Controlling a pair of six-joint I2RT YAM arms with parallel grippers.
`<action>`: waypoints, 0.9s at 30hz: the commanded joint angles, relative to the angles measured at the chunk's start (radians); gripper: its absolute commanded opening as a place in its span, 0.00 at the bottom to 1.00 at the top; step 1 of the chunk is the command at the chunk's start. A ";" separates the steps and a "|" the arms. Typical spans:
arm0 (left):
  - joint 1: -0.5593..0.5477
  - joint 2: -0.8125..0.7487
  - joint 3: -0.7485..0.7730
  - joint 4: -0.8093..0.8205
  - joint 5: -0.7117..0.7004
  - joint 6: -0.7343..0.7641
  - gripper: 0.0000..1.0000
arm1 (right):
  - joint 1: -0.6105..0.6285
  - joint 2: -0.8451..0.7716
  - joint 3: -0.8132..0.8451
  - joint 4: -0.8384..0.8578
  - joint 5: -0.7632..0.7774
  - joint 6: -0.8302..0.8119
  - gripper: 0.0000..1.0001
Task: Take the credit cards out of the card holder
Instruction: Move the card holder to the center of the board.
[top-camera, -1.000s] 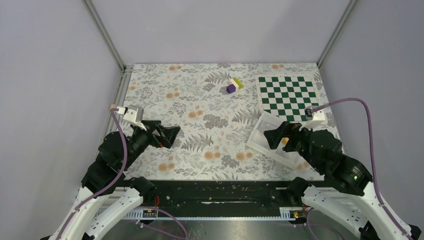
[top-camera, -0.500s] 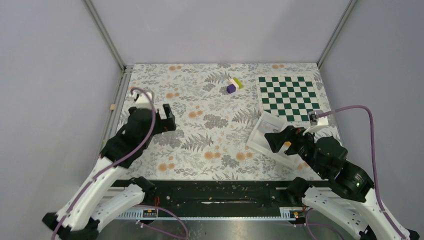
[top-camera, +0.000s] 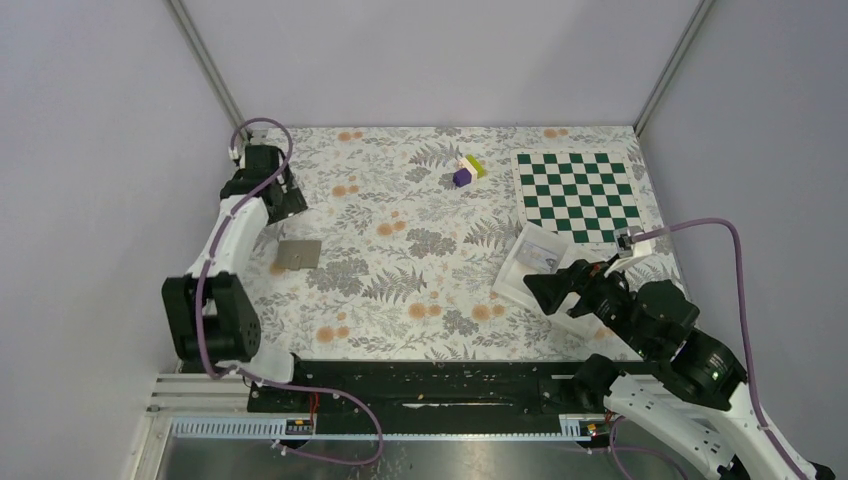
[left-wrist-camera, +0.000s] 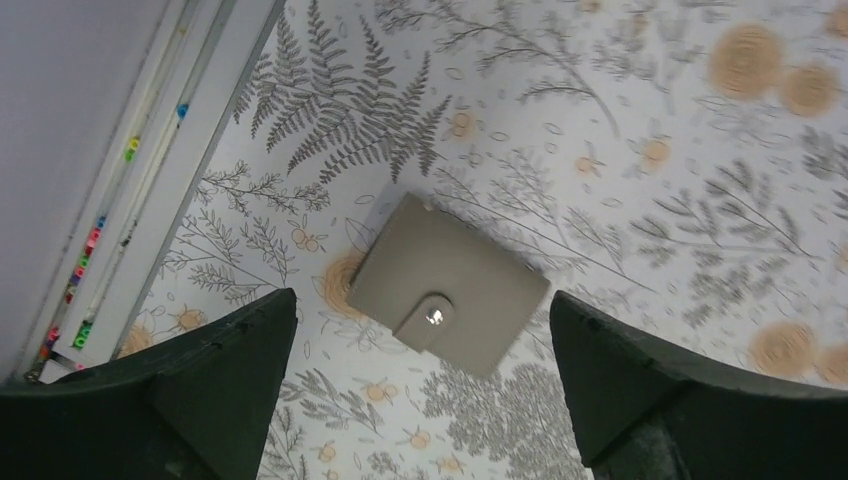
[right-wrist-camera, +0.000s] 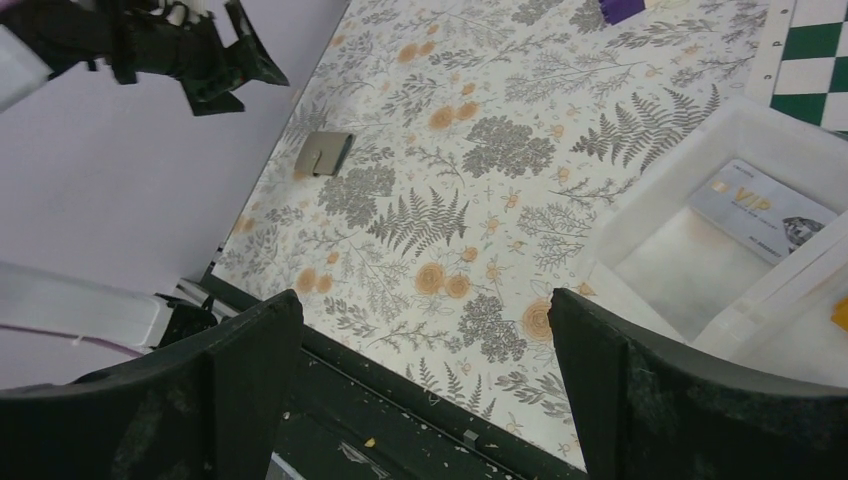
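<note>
Floral-patterned counter (top-camera: 420, 260), plain grey walls around. Small flat grey card holder (left-wrist-camera: 450, 285) lies shut near counter's left edge, snap tab fastened; no cards visible in it. Left jaws wide apart, empty, raised clear of holder, which shows between them in wrist view. Right jaws wide apart, empty, over clear-white divided plastic tray (top-camera: 512, 275) at counter's right. Light grey card marked VIP (right-wrist-camera: 762, 210) flat in one tray compartment. Holder well apart from tray.
</note>
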 joint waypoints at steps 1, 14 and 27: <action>0.121 0.133 0.037 0.034 0.140 -0.018 0.95 | 0.006 -0.025 -0.013 0.051 -0.051 0.018 0.99; 0.184 0.379 0.105 0.079 0.380 -0.022 0.87 | 0.006 -0.052 -0.021 0.059 -0.070 0.026 0.98; 0.180 0.403 0.057 0.050 0.352 -0.043 0.83 | 0.006 -0.061 -0.012 0.050 -0.058 0.021 0.98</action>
